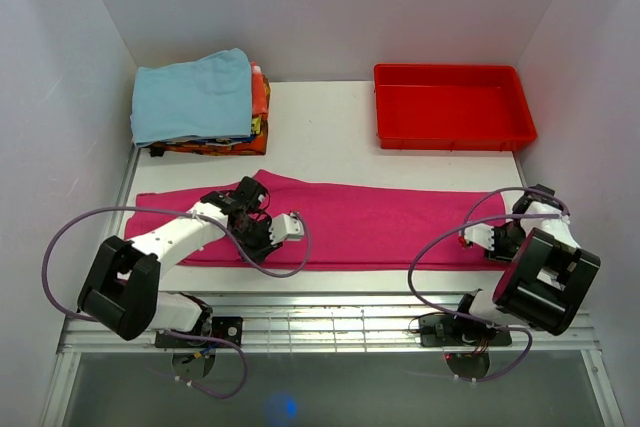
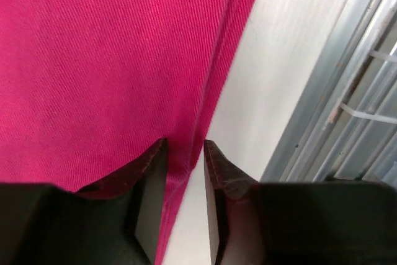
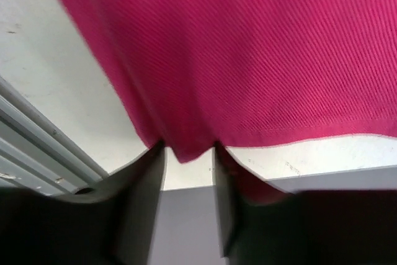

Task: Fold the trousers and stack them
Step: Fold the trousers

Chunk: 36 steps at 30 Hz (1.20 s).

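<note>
Slatted metal rail point(image 1: 330, 319) runs along the near edge of the table point(image 1: 330, 137). Just beyond it the trousers point(image 1: 380, 222) lie flat across the table in one long magenta band from left to right. From above, waist and leg ends cannot be told apart.

The left gripper point(image 1: 291, 228) sits at the band's near edge, left of the middle. In its wrist view the jaws stand narrow, with the seamed edge running between the fingers point(image 2: 151, 181). The cloth lies flat there, and I cannot tell whether it is pinched.

The right gripper point(image 1: 473, 239) is at the band's near right corner, partly hidden by its own arm. Its wrist view is somewhat blurred and shows the cloth corner filling the narrow gap between the fingers point(image 3: 146, 197), not clamped.

At the back left, a stack of folded clothes point(image 1: 190, 97) is topped by light blue cloth that hides most of the orange patterned pieces point(image 1: 259, 97) beneath. At the back right, a red plastic tray point(image 1: 455, 137) stands near the wall.
</note>
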Each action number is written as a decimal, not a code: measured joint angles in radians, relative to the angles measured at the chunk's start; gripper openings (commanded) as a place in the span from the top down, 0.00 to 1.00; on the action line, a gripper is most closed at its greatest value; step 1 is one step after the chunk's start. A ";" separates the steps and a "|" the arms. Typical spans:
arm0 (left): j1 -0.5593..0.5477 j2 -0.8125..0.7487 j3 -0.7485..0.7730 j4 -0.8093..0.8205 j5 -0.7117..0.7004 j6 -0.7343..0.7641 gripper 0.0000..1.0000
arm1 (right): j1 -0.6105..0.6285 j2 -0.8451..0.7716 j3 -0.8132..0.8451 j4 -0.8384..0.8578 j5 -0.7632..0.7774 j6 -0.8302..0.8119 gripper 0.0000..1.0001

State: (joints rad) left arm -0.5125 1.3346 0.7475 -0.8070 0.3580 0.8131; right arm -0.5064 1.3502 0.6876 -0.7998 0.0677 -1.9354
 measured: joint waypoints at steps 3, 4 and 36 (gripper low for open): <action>0.007 0.006 0.002 -0.036 -0.011 -0.013 0.31 | -0.009 0.025 0.040 0.007 -0.004 0.025 0.28; 0.010 -0.003 0.010 -0.054 -0.010 -0.020 0.29 | -0.013 0.027 0.061 -0.005 -0.013 0.030 0.22; 1.125 0.293 0.246 -0.157 0.299 -0.223 0.07 | 0.025 0.362 0.344 -0.168 -0.415 0.878 0.04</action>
State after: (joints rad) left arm 0.6121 1.6276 0.9936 -0.9638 0.6571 0.5903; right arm -0.4812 1.7123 1.0321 -0.9676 -0.3470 -1.0576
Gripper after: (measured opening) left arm 0.894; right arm 0.960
